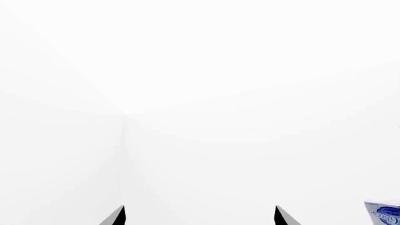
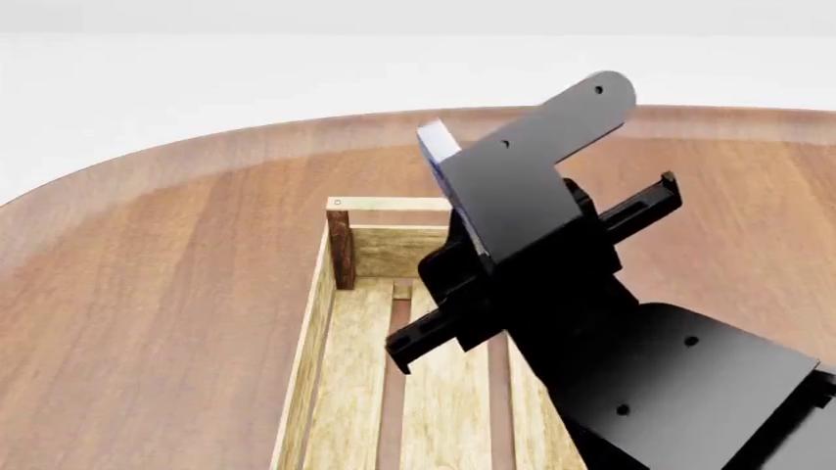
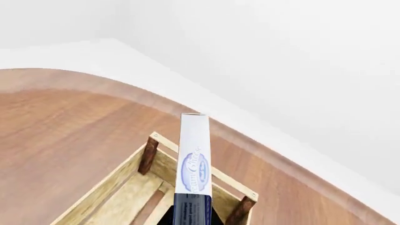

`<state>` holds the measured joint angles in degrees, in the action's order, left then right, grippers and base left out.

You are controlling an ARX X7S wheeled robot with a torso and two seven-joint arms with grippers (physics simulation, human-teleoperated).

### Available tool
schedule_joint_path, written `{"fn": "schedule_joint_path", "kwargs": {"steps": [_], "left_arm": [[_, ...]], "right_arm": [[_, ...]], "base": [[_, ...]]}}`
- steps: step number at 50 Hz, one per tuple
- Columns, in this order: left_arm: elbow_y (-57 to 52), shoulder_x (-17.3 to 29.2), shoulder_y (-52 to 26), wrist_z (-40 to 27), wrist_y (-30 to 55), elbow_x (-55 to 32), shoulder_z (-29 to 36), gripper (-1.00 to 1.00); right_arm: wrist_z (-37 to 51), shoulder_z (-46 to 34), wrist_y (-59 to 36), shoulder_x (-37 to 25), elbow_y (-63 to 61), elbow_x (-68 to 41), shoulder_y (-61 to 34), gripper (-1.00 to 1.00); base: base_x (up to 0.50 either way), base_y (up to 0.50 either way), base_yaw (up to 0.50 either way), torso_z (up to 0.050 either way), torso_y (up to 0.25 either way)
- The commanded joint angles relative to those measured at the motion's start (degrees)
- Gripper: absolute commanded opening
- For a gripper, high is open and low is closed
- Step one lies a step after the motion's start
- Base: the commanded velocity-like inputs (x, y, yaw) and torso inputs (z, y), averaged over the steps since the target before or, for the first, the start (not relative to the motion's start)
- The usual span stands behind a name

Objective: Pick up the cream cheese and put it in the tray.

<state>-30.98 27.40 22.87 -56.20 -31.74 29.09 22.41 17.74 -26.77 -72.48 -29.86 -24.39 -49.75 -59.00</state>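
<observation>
Right wrist view shows the right gripper [image 3: 190, 218] clamping the cream cheese [image 3: 194, 159] above the tray [image 3: 112, 187]; next, lower and release. Left gripper [image 1: 200, 218] gapes wide.

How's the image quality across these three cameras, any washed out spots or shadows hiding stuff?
Left wrist view: almost wholly blown-out white, only the left gripper fingertips and a corner of the cream cheese show. Head view: evenly lit and sharp, but the right arm hides much of the tray. Right wrist view: clear, soft shading inside the tray, the box's logo readable.
</observation>
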Motion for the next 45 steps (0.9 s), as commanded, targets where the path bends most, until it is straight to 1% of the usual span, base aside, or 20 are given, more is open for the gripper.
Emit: {"fn": "schedule_joint_path", "kwargs": {"steps": [1,10,30,45], "left_arm": [[-0.1,0.2,0.0,-0.3,0.0,0.0,0.0,1.0],[0.4,0.2,-0.3,-0.6,0.0,0.1,0.0,1.0],[0.5,-0.8,-0.2,-1.8,1.3,1.9,-0.9,1.0],[-0.6,-1.0,0.2,-1.7,2.3,2.2,-0.9,1.0]], "right_arm": [[-0.1,0.9,-6.7,1.1,1.0,-3.3,-2.9,-1.0],[-2.7,0.0,-3.1,0.7,2.8,-3.0,-0.7,-1.0],[-2.9,-2.4,-2.0,0.7,2.8,-2.4,-0.4,-1.0],[-2.3,-3.0,-1.8,0.3,2.7,-2.2,-0.4,-1.0]], "base": [[0.0,0.0,0.0,0.0,0.0],[0.0,0.0,0.0,0.0,0.0],[0.0,0.0,0.0,0.0,0.001],[0.0,0.0,0.0,0.0,-0.088]]}}
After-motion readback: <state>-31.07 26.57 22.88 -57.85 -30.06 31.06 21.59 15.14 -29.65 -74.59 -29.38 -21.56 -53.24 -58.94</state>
